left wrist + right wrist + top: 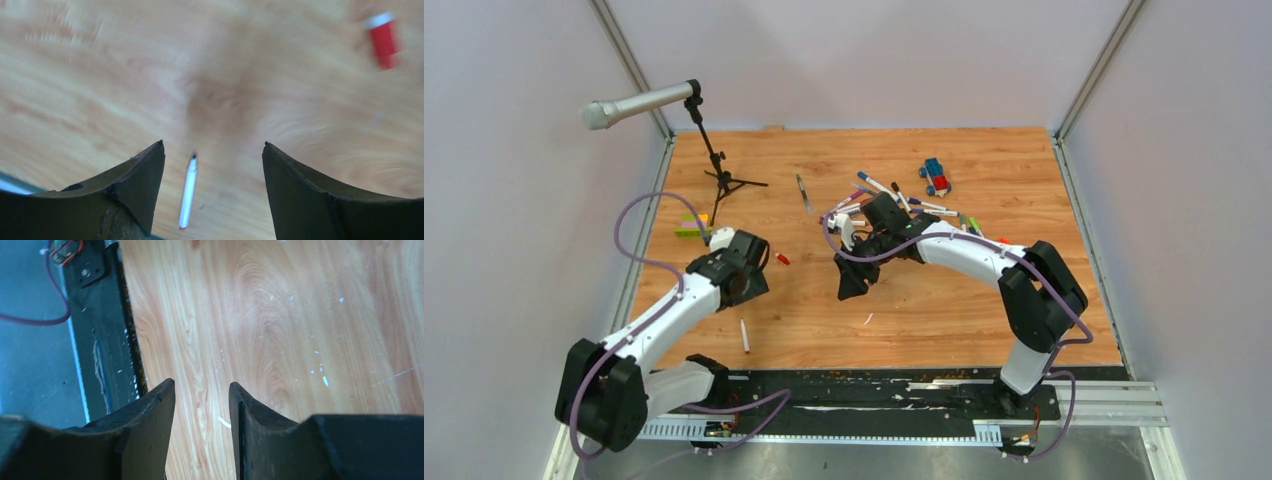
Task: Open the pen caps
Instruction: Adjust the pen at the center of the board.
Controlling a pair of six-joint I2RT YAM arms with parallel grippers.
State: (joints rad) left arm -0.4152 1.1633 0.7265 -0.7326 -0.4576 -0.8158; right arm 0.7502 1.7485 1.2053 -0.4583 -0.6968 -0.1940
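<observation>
My left pincer [213, 145] stands wide open and holds nothing. A white pen [188, 192] lies on the wood under it, its long axis across my closing line, and a red cap [383, 40] lies apart to the right. My right pincer [201, 382] is partly open and empty too. The heap of pens [921, 206] lies just beyond it, so I judge this arm the nearer.

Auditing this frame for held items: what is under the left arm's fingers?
A white pen lies on the wood table, seen through the gap between the left fingers, which hold nothing. A blurred red cap sits off to the side. The table directly beneath each finger is clear.
</observation>
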